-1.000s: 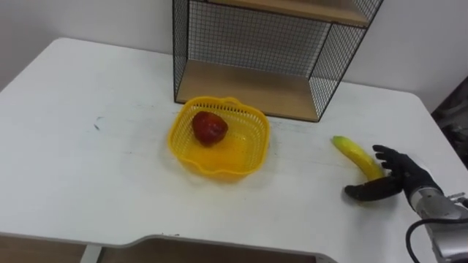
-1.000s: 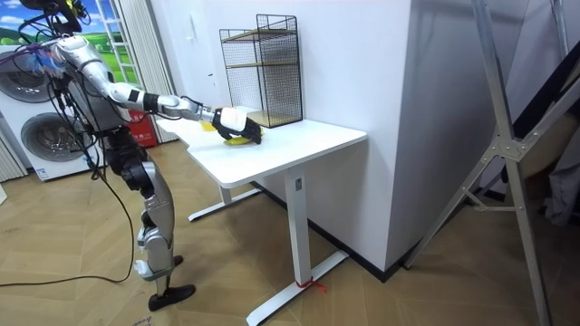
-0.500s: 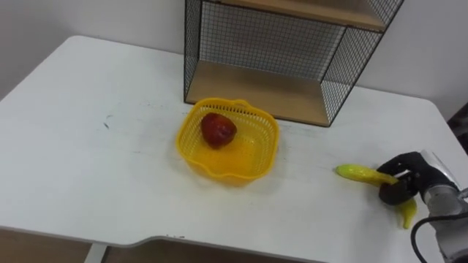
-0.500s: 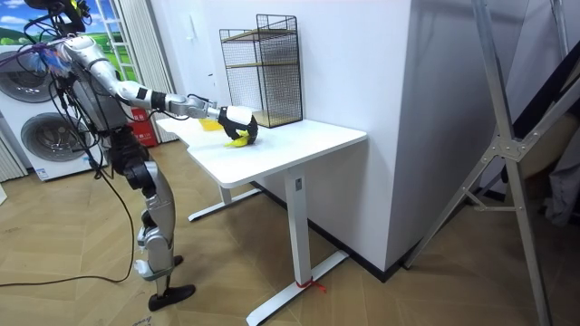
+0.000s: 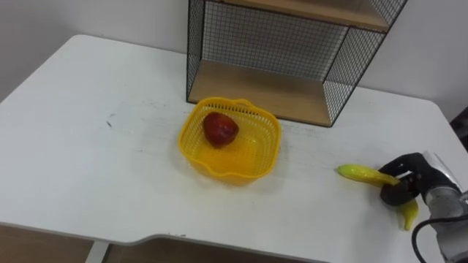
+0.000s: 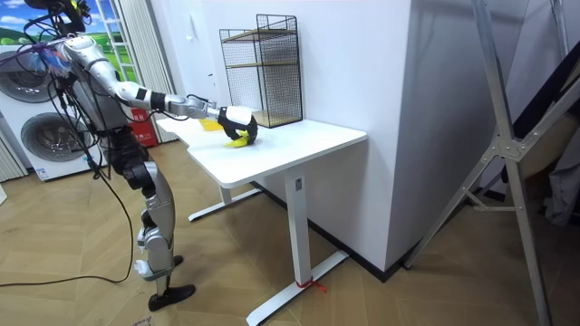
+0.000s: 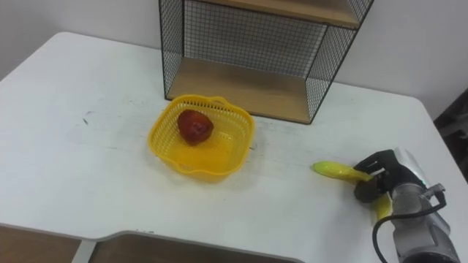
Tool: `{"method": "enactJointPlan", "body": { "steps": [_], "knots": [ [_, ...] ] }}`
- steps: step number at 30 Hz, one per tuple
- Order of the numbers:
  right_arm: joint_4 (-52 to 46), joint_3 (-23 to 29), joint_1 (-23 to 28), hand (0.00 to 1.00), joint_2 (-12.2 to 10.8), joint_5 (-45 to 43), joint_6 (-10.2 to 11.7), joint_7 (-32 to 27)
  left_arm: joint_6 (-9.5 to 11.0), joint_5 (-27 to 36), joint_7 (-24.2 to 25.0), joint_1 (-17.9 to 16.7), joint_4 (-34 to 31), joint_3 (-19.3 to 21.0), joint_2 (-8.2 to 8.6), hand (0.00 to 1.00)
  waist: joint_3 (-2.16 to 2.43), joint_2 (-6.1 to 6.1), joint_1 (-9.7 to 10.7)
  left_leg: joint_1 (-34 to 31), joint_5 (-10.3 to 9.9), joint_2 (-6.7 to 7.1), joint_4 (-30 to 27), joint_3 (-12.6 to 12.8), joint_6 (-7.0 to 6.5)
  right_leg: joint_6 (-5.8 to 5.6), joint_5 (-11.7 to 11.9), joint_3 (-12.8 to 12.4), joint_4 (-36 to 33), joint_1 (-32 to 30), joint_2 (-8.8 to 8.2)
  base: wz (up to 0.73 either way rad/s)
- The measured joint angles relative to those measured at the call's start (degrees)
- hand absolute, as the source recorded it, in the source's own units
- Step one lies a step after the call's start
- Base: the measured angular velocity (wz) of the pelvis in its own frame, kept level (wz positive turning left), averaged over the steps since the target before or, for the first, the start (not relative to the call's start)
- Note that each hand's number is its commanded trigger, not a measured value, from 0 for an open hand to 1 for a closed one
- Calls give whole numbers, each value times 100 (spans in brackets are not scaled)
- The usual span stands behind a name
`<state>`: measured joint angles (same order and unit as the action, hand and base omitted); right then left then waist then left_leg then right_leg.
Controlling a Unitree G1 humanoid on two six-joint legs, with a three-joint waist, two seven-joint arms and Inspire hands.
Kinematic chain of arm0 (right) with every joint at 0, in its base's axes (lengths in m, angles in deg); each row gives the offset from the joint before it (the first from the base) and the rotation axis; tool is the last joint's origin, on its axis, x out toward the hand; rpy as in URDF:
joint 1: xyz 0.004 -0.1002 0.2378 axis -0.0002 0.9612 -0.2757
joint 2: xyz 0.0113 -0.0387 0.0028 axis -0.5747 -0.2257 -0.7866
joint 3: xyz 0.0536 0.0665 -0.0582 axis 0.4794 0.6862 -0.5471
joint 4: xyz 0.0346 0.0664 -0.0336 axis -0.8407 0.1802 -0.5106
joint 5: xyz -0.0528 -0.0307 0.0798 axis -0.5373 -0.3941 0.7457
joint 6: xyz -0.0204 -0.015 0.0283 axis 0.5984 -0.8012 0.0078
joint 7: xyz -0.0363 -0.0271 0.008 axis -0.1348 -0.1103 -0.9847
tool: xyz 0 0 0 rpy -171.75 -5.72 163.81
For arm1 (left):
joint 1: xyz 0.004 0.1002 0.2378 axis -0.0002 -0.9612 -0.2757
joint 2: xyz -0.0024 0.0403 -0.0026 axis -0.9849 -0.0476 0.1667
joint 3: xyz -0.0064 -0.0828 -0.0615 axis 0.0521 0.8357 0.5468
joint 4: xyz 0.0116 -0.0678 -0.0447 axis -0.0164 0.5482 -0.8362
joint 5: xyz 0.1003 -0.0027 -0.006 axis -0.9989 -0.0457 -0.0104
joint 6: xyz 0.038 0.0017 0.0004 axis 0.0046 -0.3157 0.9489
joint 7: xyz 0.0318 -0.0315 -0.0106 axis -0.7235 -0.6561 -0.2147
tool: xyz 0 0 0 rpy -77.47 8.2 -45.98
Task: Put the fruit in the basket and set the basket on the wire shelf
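Observation:
A yellow plastic basket (image 5: 229, 139) (image 7: 202, 137) sits on the white table (image 5: 88, 146) in front of the wire shelf (image 5: 292, 51) (image 7: 263, 44). A red apple (image 5: 220, 128) (image 7: 194, 126) lies inside it. At the table's right side my right hand (image 5: 406, 181) (image 7: 380, 181) is curled round the middle of a yellow banana (image 5: 357, 172) (image 7: 333, 170), whose ends stick out on both sides. In the room view that hand (image 6: 237, 125) holds the banana (image 6: 236, 140) on the tabletop.
The wire shelf has a wooden bottom board (image 5: 256, 91) and an upper board, with mesh sides. The table's front edge (image 5: 146, 237) runs close below the basket. Washing machines (image 6: 32, 127) stand behind me in the room view.
A second ago my right hand lay open beside the banana; it has since curled round the banana. The camera shifted slightly.

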<state>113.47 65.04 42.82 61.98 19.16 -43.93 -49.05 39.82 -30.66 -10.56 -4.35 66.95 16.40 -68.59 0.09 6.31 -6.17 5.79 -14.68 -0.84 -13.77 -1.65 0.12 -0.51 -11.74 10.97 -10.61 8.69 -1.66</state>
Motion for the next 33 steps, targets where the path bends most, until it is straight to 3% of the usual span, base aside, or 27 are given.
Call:
{"method": "enactJointPlan", "body": {
  "steps": [9,12,14,19,23,29,33],
  "knots": [
    [-974,-175,208,100,-41,772,-194,32,-3,21,-7,129,42,-155,12,0,-33,-131,-14,-37,0,-27,48,177,-1,6,19,-145,-44,-143,11,-10],
    [-1968,-175,419,100,-217,1435,-190,-92,5,0,-42,126,-99,-173,31,0,-1,-221,20,-127,7,-27,14,217,-8,5,19,-183,-71,-268,5,-6],
    [-2400,-175,427,100,-288,1659,-171,-213,49,-3,-43,94,-166,-155,32,0,-3,-267,42,-122,28,-27,27,243,-10,3,17,-216,-104,-285,0,-5],
    [-3012,-176,423,100,-387,2184,-39,-453,132,-34,-44,71,-197,-132,44,0,-18,-190,63,-105,32,-26,59,205,-10,2,17,-160,-98,-259,-1,4],
    [-3580,-175,423,100,-441,2671,-9,-606,105,-140,-44,-160,-236,-130,76,0,-29,-132,125,-106,32,-24,59,214,-10,-4,21,-145,-76,-257,-5,0],
    [-4045,-176,423,100,-445,3012,17,-666,98,-133,-43,-266,-295,-130,165,0,-41,-185,130,-111,32,-23,40,216,-10,-9,31,-142,-4,-215,-2,0],
    [-4212,-177,423,100,-445,3127,81,-788,101,-115,-34,-279,-278,-168,194,0,-24,-238,128,-100,32,-27,34,215,-10,-5,35,-135,-6,-197,2,0]
  ]
}}
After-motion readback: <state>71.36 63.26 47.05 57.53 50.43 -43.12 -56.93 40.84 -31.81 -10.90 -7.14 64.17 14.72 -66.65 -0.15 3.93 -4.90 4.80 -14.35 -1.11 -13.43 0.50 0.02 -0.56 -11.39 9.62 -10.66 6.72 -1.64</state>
